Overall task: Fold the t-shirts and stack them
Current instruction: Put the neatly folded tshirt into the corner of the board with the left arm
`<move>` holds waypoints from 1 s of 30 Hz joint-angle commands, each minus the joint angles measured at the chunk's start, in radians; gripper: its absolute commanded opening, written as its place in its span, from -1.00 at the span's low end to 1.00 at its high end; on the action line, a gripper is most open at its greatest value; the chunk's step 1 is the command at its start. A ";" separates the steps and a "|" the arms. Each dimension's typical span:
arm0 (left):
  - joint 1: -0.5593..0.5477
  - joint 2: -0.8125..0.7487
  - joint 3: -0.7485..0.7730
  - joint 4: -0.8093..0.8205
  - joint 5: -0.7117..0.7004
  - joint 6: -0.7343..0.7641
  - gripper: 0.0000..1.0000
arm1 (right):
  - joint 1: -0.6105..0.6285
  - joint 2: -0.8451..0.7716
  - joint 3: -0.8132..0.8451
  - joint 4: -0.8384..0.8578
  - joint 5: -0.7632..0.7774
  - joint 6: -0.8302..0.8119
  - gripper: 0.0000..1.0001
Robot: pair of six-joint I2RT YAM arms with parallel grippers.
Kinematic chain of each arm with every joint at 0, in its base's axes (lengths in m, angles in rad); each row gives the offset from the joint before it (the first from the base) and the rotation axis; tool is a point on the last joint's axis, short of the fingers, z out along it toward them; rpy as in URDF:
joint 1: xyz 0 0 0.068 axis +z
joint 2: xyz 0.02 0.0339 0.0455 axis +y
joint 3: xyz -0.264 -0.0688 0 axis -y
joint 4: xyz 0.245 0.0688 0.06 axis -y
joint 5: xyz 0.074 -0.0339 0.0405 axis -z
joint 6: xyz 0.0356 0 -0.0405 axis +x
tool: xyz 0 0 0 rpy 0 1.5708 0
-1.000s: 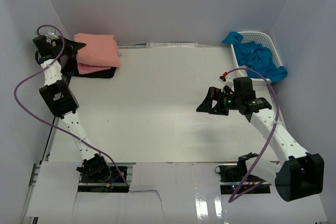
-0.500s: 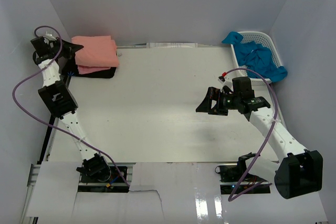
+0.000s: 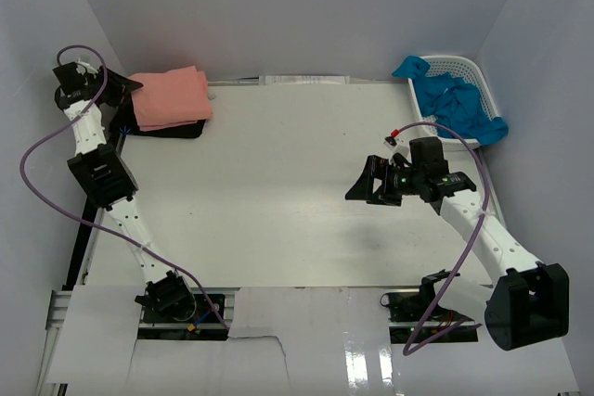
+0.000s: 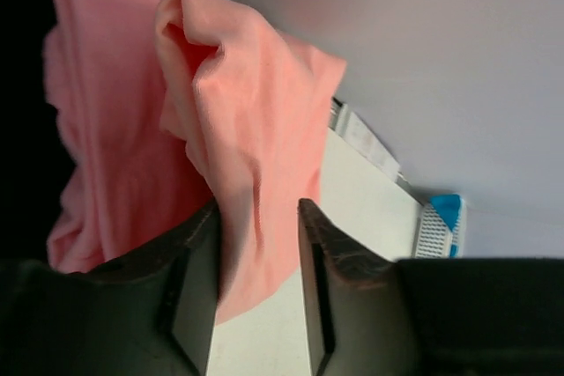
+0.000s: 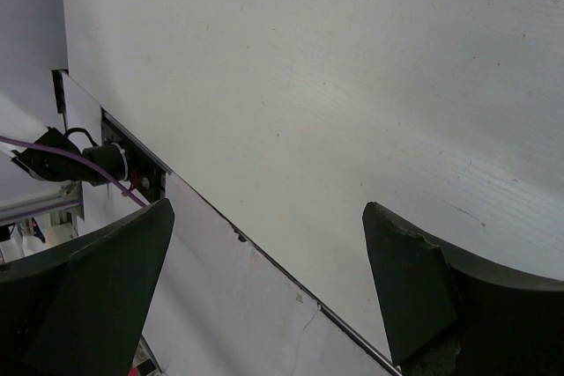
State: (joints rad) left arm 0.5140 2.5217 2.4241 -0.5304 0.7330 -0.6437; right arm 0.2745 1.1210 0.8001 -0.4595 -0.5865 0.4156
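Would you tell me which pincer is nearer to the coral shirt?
Left. The left pincer is at the left edge of the coral shirt, with cloth between its jaws; the right pincer hangs over the table, far to the shirt's right.

i'm looking into a robotics lab test cell: a white table (image 3: pixel 278 201) boxed in by plain pale walls (image 3: pixel 297 6), arm bases (image 3: pixel 167 296) bolted to a metal rail (image 3: pixel 63 308) at the near edge, purple cables (image 3: pixel 32 183) looping loose, exposed electronics (image 3: pixel 408 305) beside them.
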 commanded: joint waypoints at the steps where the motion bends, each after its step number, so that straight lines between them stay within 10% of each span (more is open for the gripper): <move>1: 0.029 -0.057 0.066 -0.046 -0.170 0.062 0.02 | -0.003 -0.007 -0.013 0.045 -0.029 0.003 0.88; 13: -0.084 -0.168 0.053 -0.140 -0.438 0.205 0.16 | -0.003 -0.021 -0.047 0.068 -0.061 -0.001 0.88; 19: -0.277 -0.283 -0.012 -0.151 -0.815 0.337 0.17 | -0.003 -0.024 -0.085 0.101 -0.091 -0.011 0.89; 30: -0.414 -0.557 -0.444 0.043 -1.064 0.345 0.31 | -0.003 -0.059 -0.110 0.076 -0.111 -0.047 0.92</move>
State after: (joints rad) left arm 0.0685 1.9987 2.0006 -0.5354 -0.2008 -0.3180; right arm 0.2745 1.0950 0.7040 -0.3931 -0.6693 0.3939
